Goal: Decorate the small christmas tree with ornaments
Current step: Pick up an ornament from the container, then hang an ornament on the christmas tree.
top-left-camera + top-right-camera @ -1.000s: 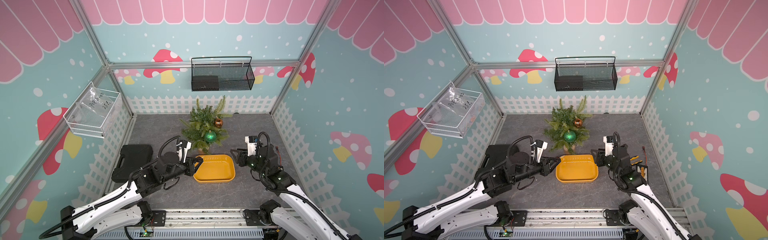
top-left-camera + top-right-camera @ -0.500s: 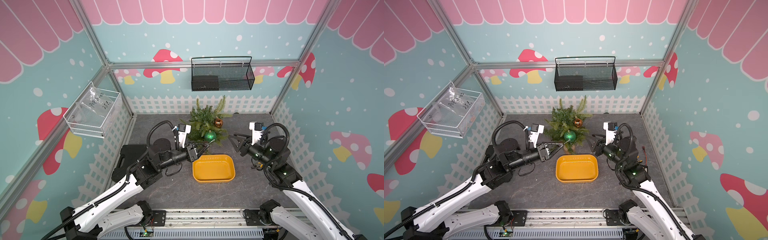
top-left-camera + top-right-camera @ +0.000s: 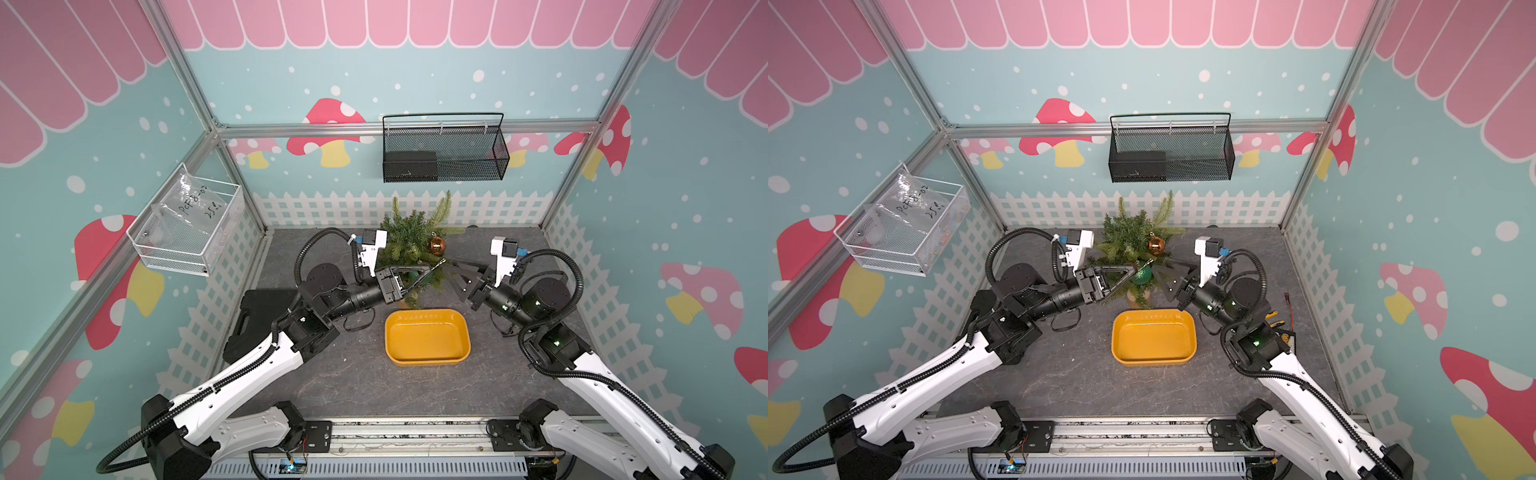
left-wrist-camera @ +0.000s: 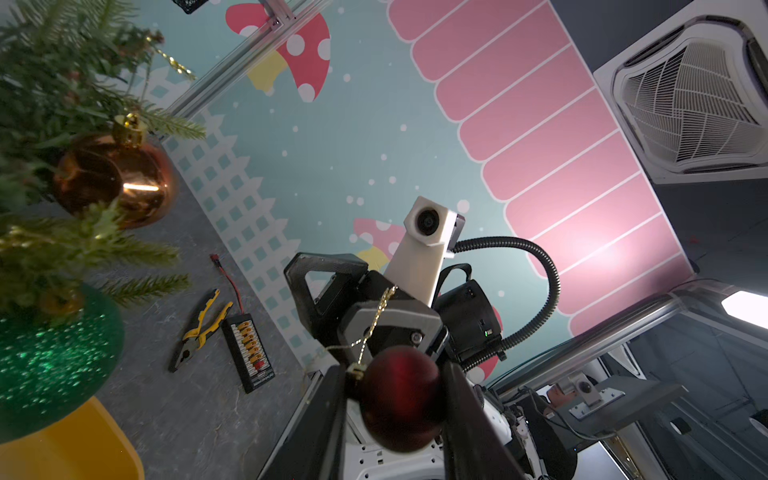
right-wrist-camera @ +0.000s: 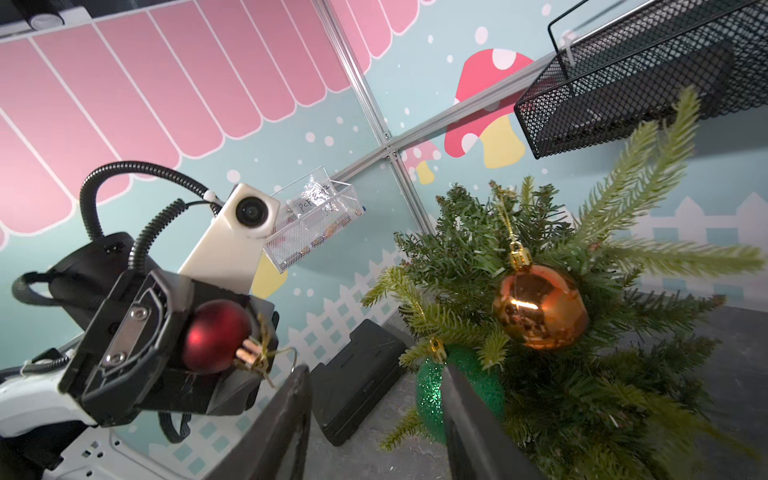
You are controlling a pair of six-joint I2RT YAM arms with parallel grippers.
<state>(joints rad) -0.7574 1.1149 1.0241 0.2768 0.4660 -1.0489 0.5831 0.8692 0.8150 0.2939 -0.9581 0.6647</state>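
The grey desk (image 3: 353,374) fills the lower middle of both top views. The small christmas tree (image 3: 409,237) stands at frame centre, just above the yellow tray (image 3: 428,362). Right of the tree, the right claw (image 5: 374,370) is released, with nothing between its jaws. The glittery green ball (image 3: 1143,274) hangs low on the tree, the copper ball (image 3: 436,245) higher right. The left claw (image 4: 390,368) grasps the dark red ball (image 5: 214,336) left of the tree.
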